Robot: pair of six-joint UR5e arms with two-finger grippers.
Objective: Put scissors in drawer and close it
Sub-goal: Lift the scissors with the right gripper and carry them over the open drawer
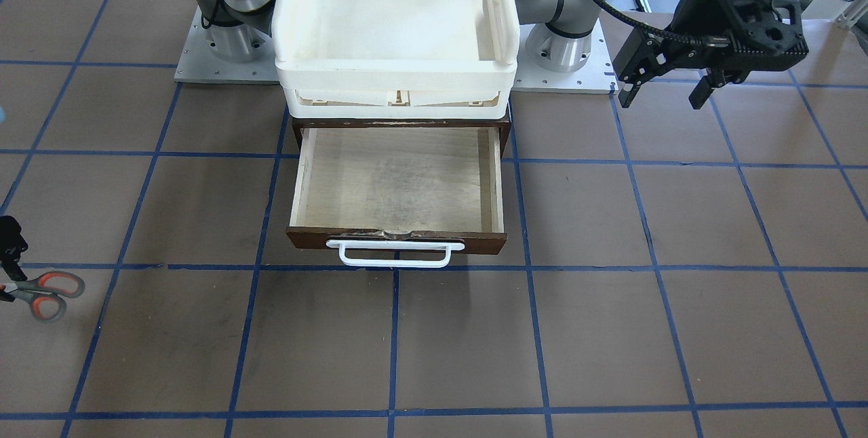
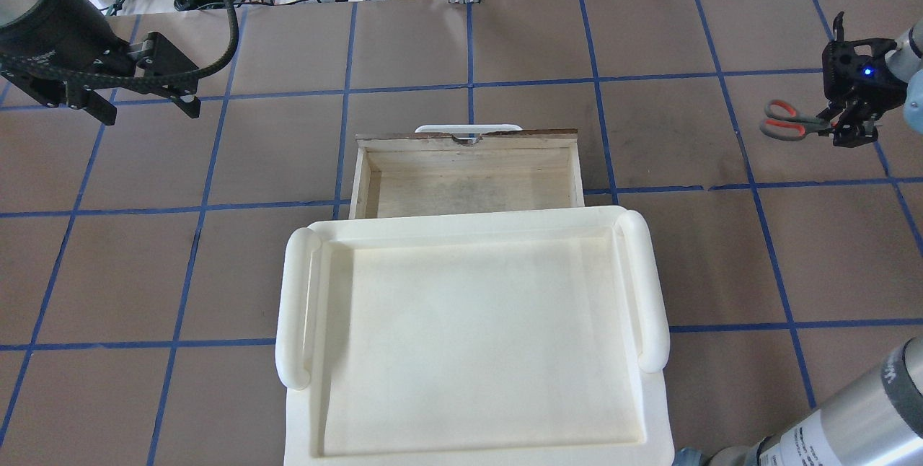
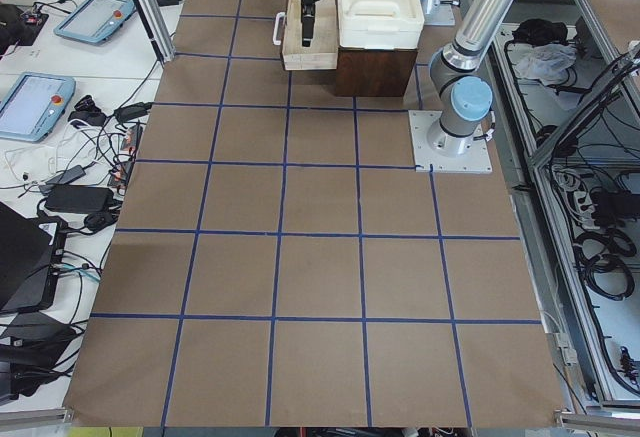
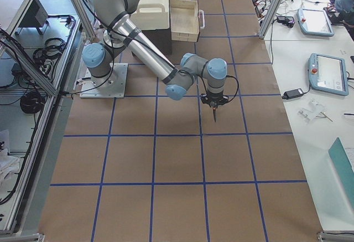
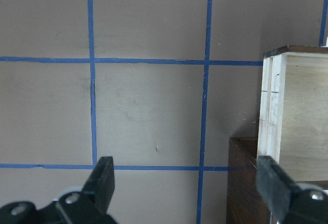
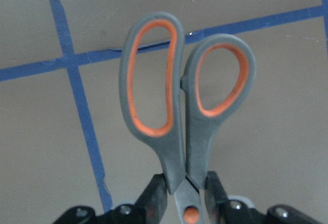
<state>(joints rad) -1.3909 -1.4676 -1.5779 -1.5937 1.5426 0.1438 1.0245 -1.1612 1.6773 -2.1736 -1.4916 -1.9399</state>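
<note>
Right hand [image 6: 185, 193] clamped on the scissors [image 6: 179, 147] near the pivot.
Grey handles, orange-lined loops, blades together; at the bench's [image 2: 649, 271] right side, well apart from the open drawer [image 1: 397, 240]. Left hand [image 5: 187, 180] apart.

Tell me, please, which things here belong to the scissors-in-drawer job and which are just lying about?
Job in hand: scissors, gripped near the pivot by the right hand; drawer, open and empty; left hand, open and holding nothing.
Lying about: cream plastic tray on top of the drawer's cabinet.
</note>
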